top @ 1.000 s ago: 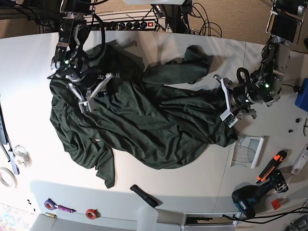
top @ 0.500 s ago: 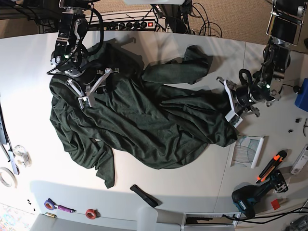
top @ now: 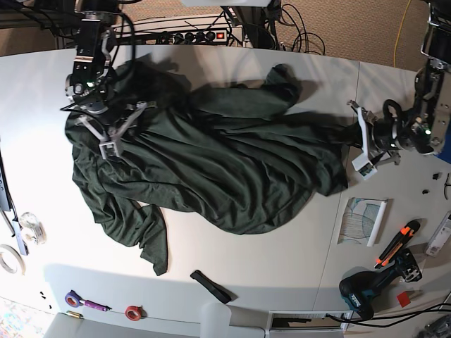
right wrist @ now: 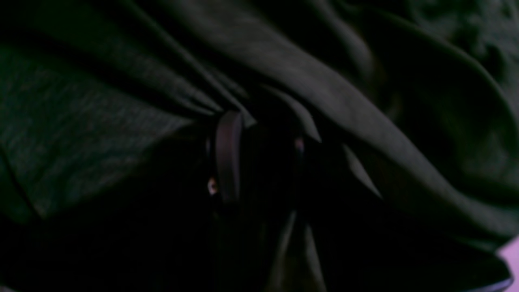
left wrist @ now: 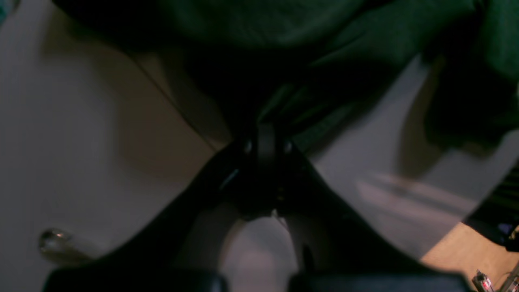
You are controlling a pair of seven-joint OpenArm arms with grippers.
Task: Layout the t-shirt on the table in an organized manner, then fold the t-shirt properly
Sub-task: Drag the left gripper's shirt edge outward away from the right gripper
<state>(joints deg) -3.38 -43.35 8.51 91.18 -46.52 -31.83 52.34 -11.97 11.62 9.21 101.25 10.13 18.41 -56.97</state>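
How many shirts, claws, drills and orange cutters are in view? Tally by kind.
t-shirt: 1
claws, left claw and right claw: 2
drill: 1
orange cutter: 1
Total: 5

Left arm (top: 425,98) stretched low at the base view's right, left gripper (top: 361,143) turned inward, jaws closed on the t-shirt (top: 225,169), right arm (top: 88,49) angled down at that view's left, right gripper (top: 111,135) likewise clamped on cloth
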